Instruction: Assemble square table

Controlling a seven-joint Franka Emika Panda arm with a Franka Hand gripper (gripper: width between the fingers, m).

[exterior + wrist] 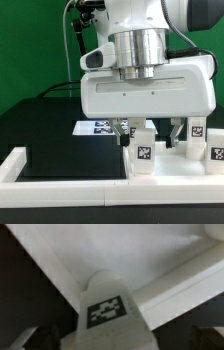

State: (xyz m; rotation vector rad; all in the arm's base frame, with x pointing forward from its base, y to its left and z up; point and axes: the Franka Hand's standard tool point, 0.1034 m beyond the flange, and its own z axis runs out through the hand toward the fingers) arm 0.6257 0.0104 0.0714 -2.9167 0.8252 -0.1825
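Wrist view: tagged leg (107,314) against tabletop (150,249).

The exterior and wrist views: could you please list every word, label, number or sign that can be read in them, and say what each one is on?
No words, numbers or brand names can be read in either view.
Leg: one black-and-white square tag, a pattern and no text.
Other legs: similar tags, patterns only, too small to make out.
Marker board: printed tags, partly hidden by the gripper, no text.
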